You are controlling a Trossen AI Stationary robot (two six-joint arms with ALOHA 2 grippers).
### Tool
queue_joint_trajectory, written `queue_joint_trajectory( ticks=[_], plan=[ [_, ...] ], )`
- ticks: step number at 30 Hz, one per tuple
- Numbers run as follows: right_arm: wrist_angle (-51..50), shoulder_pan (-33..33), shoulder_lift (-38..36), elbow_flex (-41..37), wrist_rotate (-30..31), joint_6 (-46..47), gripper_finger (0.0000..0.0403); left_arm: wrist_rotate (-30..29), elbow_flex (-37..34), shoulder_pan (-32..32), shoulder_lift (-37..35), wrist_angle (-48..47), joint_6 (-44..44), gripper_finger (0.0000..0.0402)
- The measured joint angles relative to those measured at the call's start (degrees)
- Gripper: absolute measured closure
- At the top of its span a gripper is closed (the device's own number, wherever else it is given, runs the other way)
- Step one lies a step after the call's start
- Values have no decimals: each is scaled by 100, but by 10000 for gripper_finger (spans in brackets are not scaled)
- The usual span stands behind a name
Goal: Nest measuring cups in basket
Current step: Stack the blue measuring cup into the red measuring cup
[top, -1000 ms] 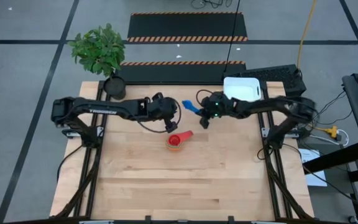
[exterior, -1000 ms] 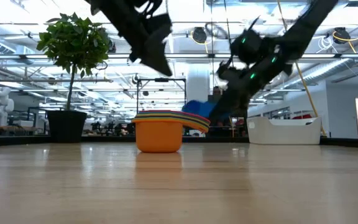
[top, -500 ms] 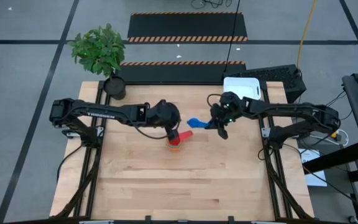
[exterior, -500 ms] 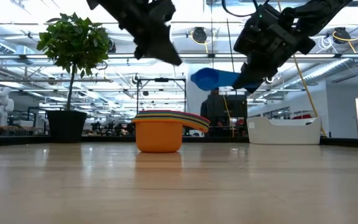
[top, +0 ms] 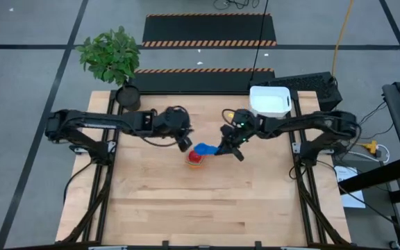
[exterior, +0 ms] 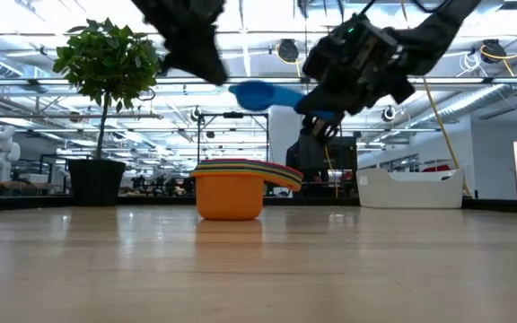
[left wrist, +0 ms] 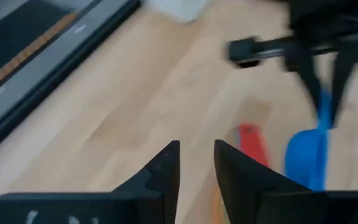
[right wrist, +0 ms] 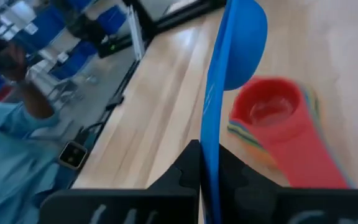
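A stack of nested measuring cups [top: 196, 159], red on top in the high view and orange-walled in the low view [exterior: 230, 195], stands on its base mid-table. My right gripper [top: 222, 148] is shut on a blue cup [top: 205, 148] that hovers just above and beside the stack [exterior: 258, 93]. My left gripper [top: 184, 143] hangs up and to the left of the stack [exterior: 200, 56]. Its fingers [left wrist: 196, 163] stand a little apart with nothing between them. The white basket [top: 269, 101] sits at the table's far right corner. My right gripper pinches the blue cup's handle [right wrist: 211, 118] between its two fingers [right wrist: 188, 169]. The fingers come slanting from the table's right and lie along the handle. The bowl [right wrist: 244, 43] points away from them, toward the left arm. The cup is lifted clear, over the red cup [right wrist: 267, 107].
A potted plant [top: 126, 97] stands at the table's far left corner. A dark keyboard-like box [top: 314, 85] lies behind the basket. A person in light blue [right wrist: 8, 162] shows beyond the table's edge. Bare wood lies toward the near edge [top: 200, 208].
My right gripper has lifted the blue cup from the height of the stack's rim, behind the stack. It has carried the cup toward the near edge and the left, until it hangs over the stack. My left gripper dipped over the stack, then rose and drew back toward the left.
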Motion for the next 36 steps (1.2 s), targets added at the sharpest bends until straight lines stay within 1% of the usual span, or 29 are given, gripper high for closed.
queue_joint_trajectory(
  ticks=[1, 4, 5, 7, 9, 13, 16, 20, 26, 32, 36],
  plan=[
    [-29, 0, 158, 71, -85, -11, 403, -228, 0, -54, -118, -286, -162, 296],
    [-109, 4, 713, 418, -311, 29, 403, -930, 0, -290, -409, -686, -463, 294],
    [-264, 30, 889, 587, -425, 43, 403, -1112, 0, -369, -455, -764, -512, 294],
    [-758, 100, 1179, 1000, -449, -88, 403, -1344, 0, -520, -542, -757, -545, 293],
    [-1516, 185, 1453, 1482, -387, -325, 403, -1427, 0, -647, -602, -794, -510, 293],
    [-3119, 340, 1820, 2458, 65, -965, 403, -1466, 5, -835, -584, -862, -440, 293],
    [-3799, 403, 1978, 2893, 144, -1226, 403, -1486, 2, -954, -597, -898, -439, 293],
    [-3913, 403, 1980, 3048, 90, -1246, 403, -1486, 2, -1064, -591, -911, -439, 293],
    [-4287, 130, 1876, 3047, -687, -1576, 403, -1493, 2, -1191, -639, -866, -437, 293],
    [-4314, -38, 1877, 3047, -747, -1645, 403, -1537, 2, -1184, -639, -850, -421, 293],
    [-4320, -66, 1904, 3047, -999, -1776, 403, -1541, 2, -1183, -639, -765, -335, 293]
  ],
)
